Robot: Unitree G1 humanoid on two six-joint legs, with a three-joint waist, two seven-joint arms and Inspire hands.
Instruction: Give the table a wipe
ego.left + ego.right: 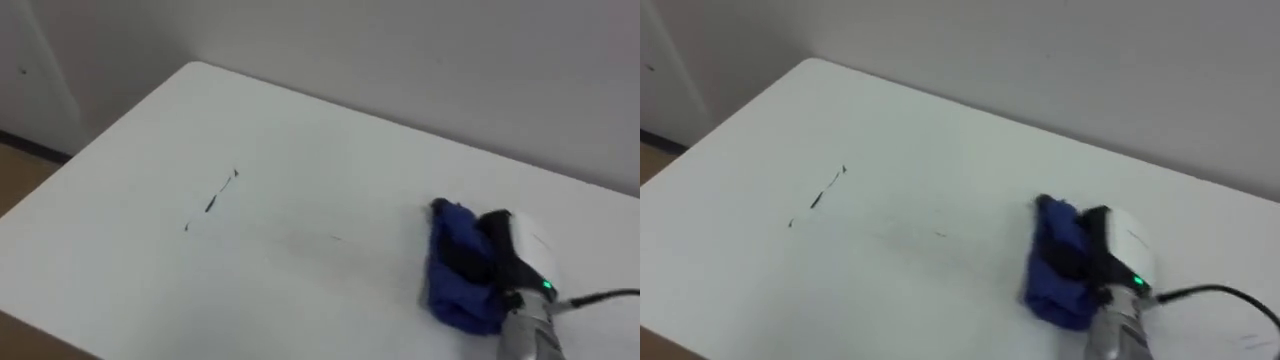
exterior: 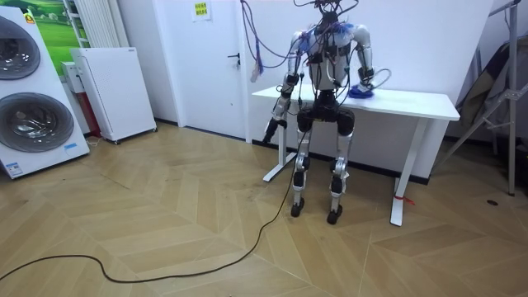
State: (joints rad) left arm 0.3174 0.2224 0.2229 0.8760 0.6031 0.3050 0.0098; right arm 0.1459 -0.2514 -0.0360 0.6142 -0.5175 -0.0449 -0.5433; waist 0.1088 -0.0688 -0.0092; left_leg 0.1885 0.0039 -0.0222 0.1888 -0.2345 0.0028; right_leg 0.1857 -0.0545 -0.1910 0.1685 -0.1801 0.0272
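Resting right hand point(image 1: 522, 262) on blue cloth point(image 1: 452, 292), white table point(image 1: 300, 285), fingers point(image 1: 478, 258) open or gripping, cannot tell

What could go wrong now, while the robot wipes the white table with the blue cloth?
1. The dark marks lie well to the left of the blue cloth, with bare table between them; a short stroke might leave them.
2. The cloth looks bunched under the right hand, so it may touch little surface or slip out.
3. The left hand hangs beside the table and could not steady the cloth.
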